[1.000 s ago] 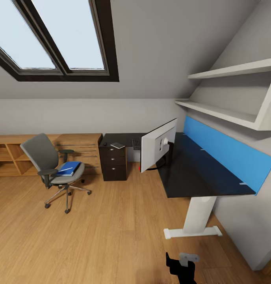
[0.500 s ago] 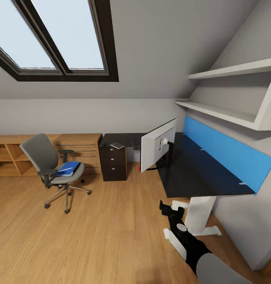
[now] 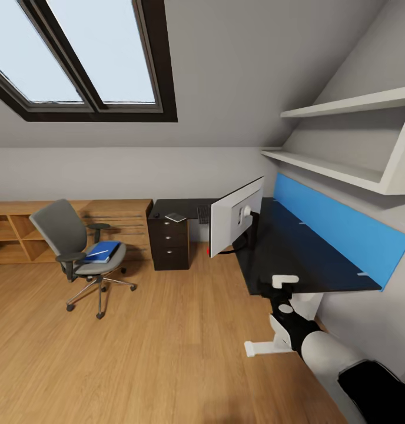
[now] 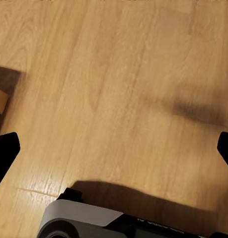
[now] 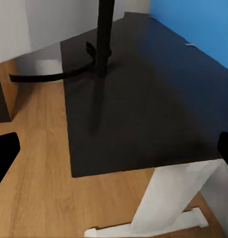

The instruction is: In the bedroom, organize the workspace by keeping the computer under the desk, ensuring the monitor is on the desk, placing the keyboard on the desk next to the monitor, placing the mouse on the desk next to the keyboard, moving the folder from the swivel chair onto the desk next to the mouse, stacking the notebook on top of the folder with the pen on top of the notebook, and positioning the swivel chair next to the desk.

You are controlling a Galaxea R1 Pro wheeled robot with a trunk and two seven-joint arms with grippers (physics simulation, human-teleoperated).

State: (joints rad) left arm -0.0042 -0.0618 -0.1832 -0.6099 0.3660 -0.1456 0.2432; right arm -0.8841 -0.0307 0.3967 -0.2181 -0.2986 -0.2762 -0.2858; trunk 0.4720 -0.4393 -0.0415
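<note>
Two arms belong to this robot, and the right gripper [image 3: 283, 281] is raised at the near end of the desk [image 3: 296, 259], just off its front edge; its wrist view shows both black fingertips at the picture's sides with a wide gap, so it stands open. The left gripper's fingertips [image 4: 4, 151] likewise sit far apart over bare wooden floor [image 4: 114, 89], open and empty.

On the desk, the monitor [image 3: 236, 215] stands with its white back toward the room, its thin stand [image 5: 104, 37] rising from thin, curved legs on the glossy black top. Behind the monitor, further along the desk, lies the keyboard [image 3: 203, 213], partly hidden. The notebook [image 3: 175, 217] rests on the desk's far wing, above the dark drawer unit [image 3: 170, 242]. A blue back panel [image 3: 338, 227] runs along the desk's wall side, with white shelves [image 3: 338, 168] above it.

Well apart from the desk, the swivel chair [image 3: 79, 250] stands on open floor, beside a low light-wood cabinet [image 3: 26, 232]. The folder [image 3: 103, 251] lies on its seat, with the pen [image 3: 100, 253] on top of it. The desk's white pedestal leg [image 5: 168, 201] stands below the near end, close to the right arm.
</note>
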